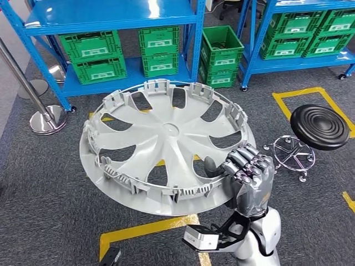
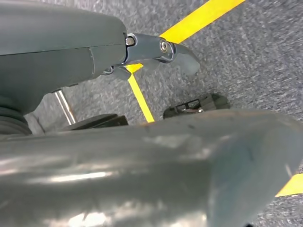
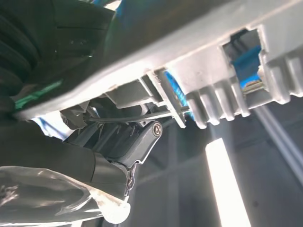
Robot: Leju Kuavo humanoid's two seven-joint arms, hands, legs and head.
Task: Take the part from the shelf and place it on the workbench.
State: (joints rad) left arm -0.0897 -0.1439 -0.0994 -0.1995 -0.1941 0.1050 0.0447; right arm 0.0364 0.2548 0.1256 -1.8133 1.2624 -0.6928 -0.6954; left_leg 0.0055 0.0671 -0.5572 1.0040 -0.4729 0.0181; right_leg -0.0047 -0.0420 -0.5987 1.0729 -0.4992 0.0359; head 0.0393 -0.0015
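The part is a large silver wheel cover (image 1: 167,133) with several spoke openings, held nearly flat in the air over the carpet. My right hand (image 1: 249,174) grips its near right rim, fingers curled over the edge and the thumb reaching into a spoke opening. The right wrist view shows the ribbed rim (image 3: 214,61) close up, with that hand's fingers (image 3: 139,142) hooked under it. In the left wrist view my left hand (image 2: 71,42) has its thumb stretched out above a broad shiny grey surface (image 2: 143,165). Whether that hand holds anything is hidden.
Blue shelves (image 1: 113,16) with green crates (image 1: 94,55) stand ahead, and a second rack (image 1: 309,33) is at the back right. A black stool (image 1: 319,126) on a chrome base sits to the right. At the left is a steel post base (image 1: 48,119). Yellow tape (image 1: 146,228) marks the grey carpet.
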